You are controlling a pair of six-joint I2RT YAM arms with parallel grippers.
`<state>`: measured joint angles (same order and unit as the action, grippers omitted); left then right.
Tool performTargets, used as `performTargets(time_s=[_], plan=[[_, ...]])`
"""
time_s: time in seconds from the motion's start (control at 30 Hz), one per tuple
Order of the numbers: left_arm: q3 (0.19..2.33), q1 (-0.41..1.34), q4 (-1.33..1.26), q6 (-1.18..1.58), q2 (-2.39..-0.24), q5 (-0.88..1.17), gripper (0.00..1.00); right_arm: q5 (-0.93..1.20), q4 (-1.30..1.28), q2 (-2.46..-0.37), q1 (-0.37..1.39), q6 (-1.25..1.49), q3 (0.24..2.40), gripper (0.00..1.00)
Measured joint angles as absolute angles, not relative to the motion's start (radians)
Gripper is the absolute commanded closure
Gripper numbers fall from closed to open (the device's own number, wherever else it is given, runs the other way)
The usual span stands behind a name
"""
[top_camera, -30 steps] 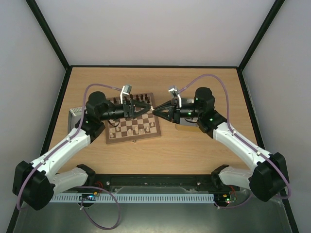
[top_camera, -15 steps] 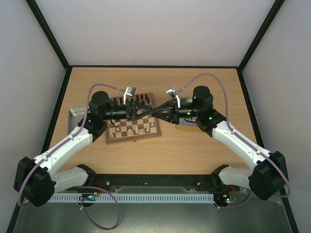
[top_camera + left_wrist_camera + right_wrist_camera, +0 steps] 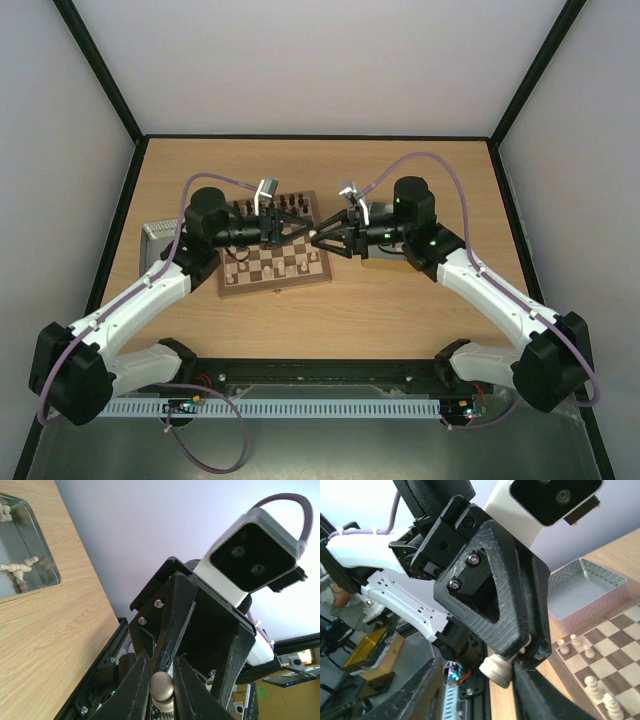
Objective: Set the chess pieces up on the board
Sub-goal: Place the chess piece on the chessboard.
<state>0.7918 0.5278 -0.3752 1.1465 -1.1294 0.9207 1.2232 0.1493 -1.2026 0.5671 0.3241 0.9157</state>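
Both grippers meet tip to tip in the air over the right edge of the board (image 3: 262, 268). My left gripper (image 3: 161, 690) is shut on a cream chess piece (image 3: 161, 686), its rounded head pinched between the two fingers. From the right wrist view the same piece's (image 3: 496, 670) round base sticks out under the left gripper's dark fingers (image 3: 490, 590). My right gripper (image 3: 480, 680) stands open around it, jaws well apart, the piece close by one finger. Cream pieces (image 3: 576, 643) stand on near squares of the board (image 3: 615, 652).
A metal tin (image 3: 35, 565) holding several loose cream pieces lies on the table beyond the left gripper. An empty tin (image 3: 582, 587) sits left of the board, also seen from above (image 3: 153, 232). Dark pieces (image 3: 272, 205) line the board's far rows. Black frame rails edge the table.
The left gripper came in from the left and closed on the cream piece that the right gripper held. The right gripper's jaws have spread open.
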Motion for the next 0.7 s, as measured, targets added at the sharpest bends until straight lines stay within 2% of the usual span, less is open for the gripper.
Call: performTargets(time_s=[0.13,0.27,0.5,0.57,0.7], plan=[[0.799,0.521,-0.311,1.09,-1.125,0.884,0.98,1.198,0.116,-1.197,0.576,0.314,0.918,0.45],[0.825,0.503,-0.139,0.947,-1.079,0.763,0.98,1.112,0.067,-1.187,0.576,0.295,0.917,0.41],[0.83,0.525,0.142,0.686,-0.931,0.255,0.98,0.828,0.018,-1.172,0.576,0.33,0.917,0.4],[0.796,0.557,0.196,0.644,-0.915,0.084,0.98,0.73,0.004,-1.172,0.575,0.352,0.917,0.39],[0.723,0.593,0.258,0.623,-0.944,-0.117,0.98,0.599,-0.003,-1.173,0.575,0.387,0.917,0.39]])
